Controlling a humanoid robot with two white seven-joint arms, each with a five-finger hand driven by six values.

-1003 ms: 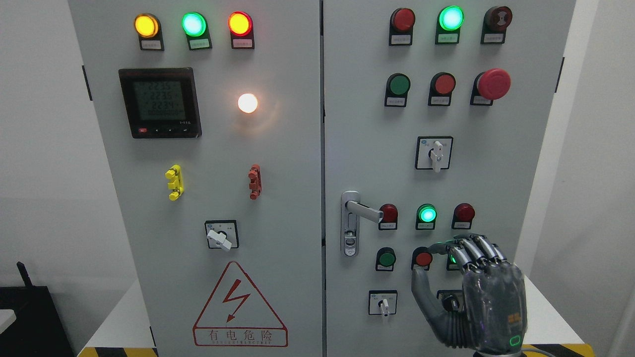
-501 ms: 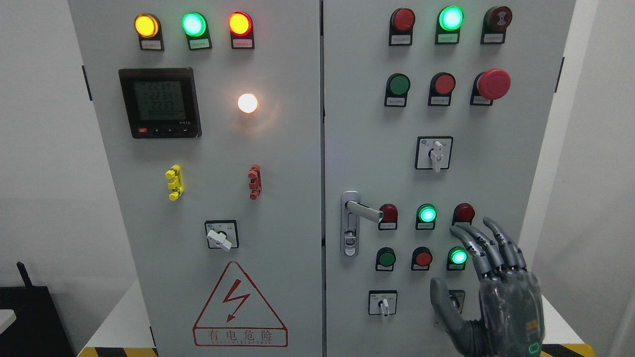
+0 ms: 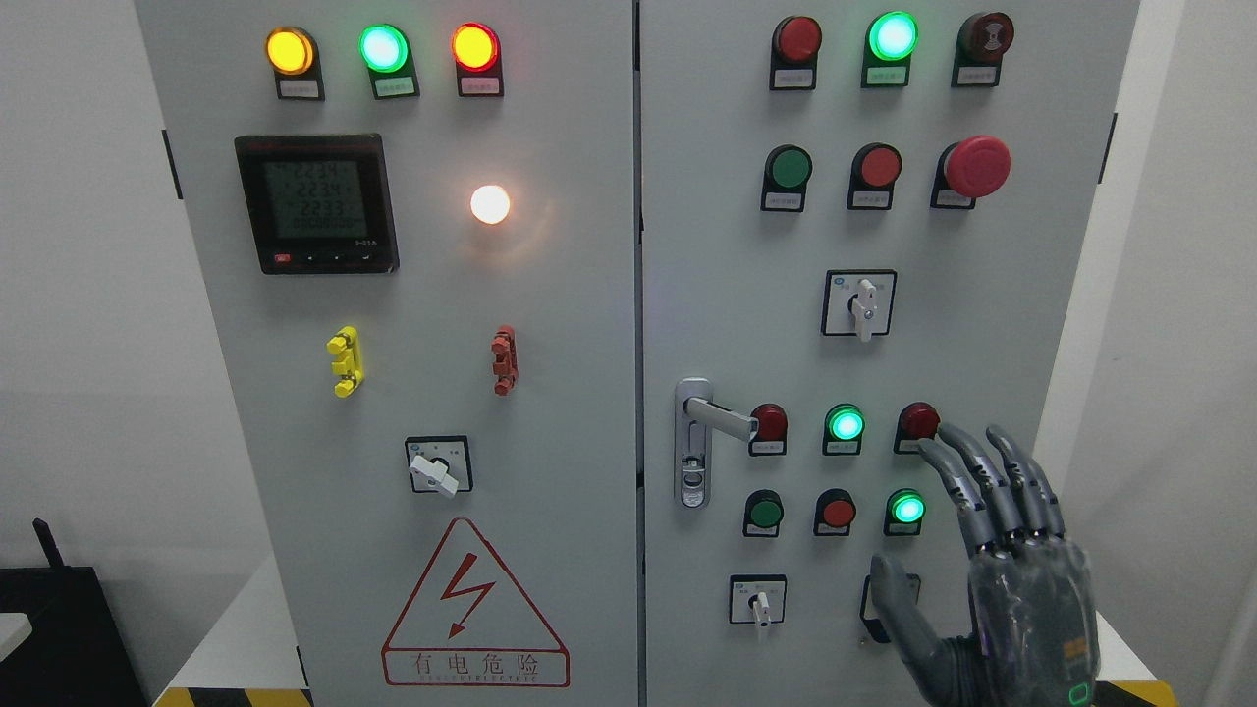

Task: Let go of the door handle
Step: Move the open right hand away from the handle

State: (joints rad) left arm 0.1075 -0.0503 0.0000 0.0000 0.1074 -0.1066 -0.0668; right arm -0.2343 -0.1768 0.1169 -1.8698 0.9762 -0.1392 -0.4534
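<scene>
Risk: right hand [image 3: 992, 560], fingers spread and empty, hovers before the red button [image 3: 920, 420] and green button [image 3: 907, 509]; drift toward the panel could press one. Handle [image 3: 722, 416] sits on the right door's left edge, well apart from the hand, long axis near horizontal, tip pointing right.

The right hand [image 3: 992, 570] rises from the lower right corner in front of the cabinet's right door [image 3: 727, 245], fingers [image 3: 982, 481] spread and extended, holding nothing. It is well apart from the silver door handle [image 3: 709, 424], which sits at the door's left edge with its lever pointing right. The fingertips lie beside a dark red button [image 3: 920, 421]; a lit green button [image 3: 906, 509] glows just left of the fingers.
</scene>
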